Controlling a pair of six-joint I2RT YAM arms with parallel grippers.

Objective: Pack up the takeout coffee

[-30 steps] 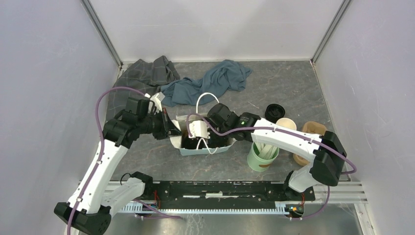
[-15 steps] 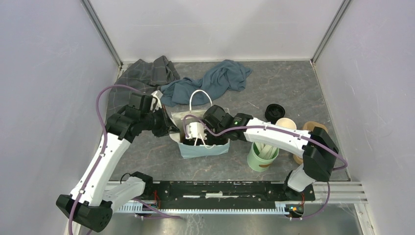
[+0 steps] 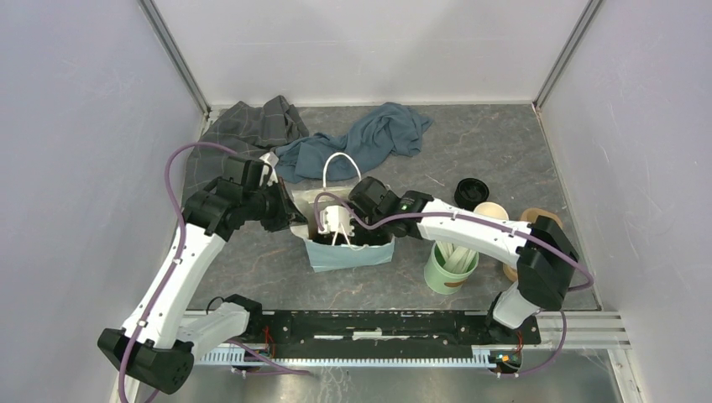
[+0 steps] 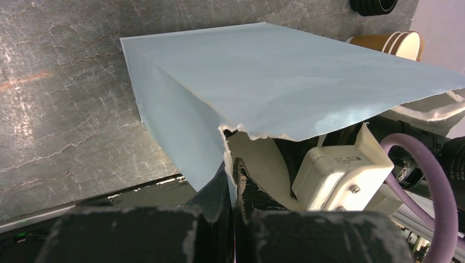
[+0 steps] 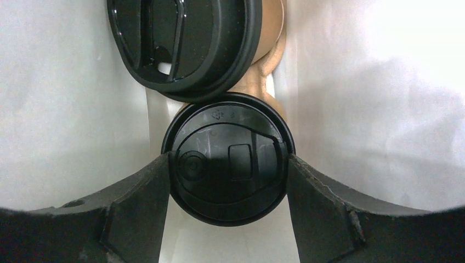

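Right wrist view: lidded cup gripped inside the bag

My right fingers (image 5: 137,219) stand wide, pressed against both sides of a cup (image 5: 227,164) at its black lid, down inside the paper bag (image 4: 274,82). A second cup (image 5: 183,44) stands just beyond, touching it. My left fingers (image 4: 252,197) are pinched tight on the bag's torn rim, above the tabletop (image 4: 66,109). I judge the cup light but easily crushed: the paper wall is soft, and the lid is slick and could pop off. The stiffer band at the rolled rim, just under the lid, seems the best hold. I would squeeze gently and keep it upright, since I cannot tell whether it is full.
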